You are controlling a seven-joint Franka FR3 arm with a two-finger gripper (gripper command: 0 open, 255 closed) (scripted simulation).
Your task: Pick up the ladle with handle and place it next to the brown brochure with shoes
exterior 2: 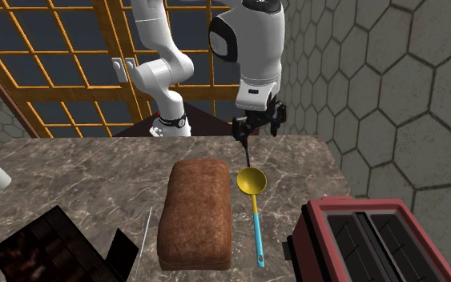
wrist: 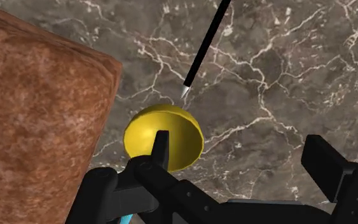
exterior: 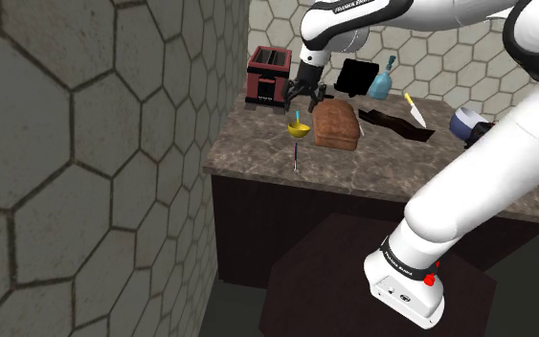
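Observation:
The ladle lies on the dark marble counter (exterior 2: 79, 168), with a yellow bowl (exterior: 299, 127) (exterior 2: 251, 181) (wrist: 171, 130) and a thin cyan handle (exterior 2: 257, 228) running toward the toaster. Right beside it lies a thick mottled brown block (exterior: 336, 124) (exterior 2: 195, 212) (wrist: 37, 108). A flat dark brown thing (exterior: 396, 124) (exterior 2: 39, 244) lies farther along the counter. My gripper (exterior: 307, 96) (exterior 2: 257, 132) (wrist: 244, 156) hangs open just above the ladle, holding nothing. In the wrist view one finger (wrist: 161, 146) overlaps the bowl's rim and the other stands over bare counter.
A thin black rod with a silver tip (wrist: 206, 44) (exterior 2: 247, 152) (exterior: 296, 158) lies past the bowl. A red toaster (exterior: 269, 75) (exterior 2: 368, 240) stands at the handle end. A black panel (exterior: 361, 75), blue bottle (exterior: 382, 81), white knife (exterior: 415, 113) and hexagon-tiled walls surround.

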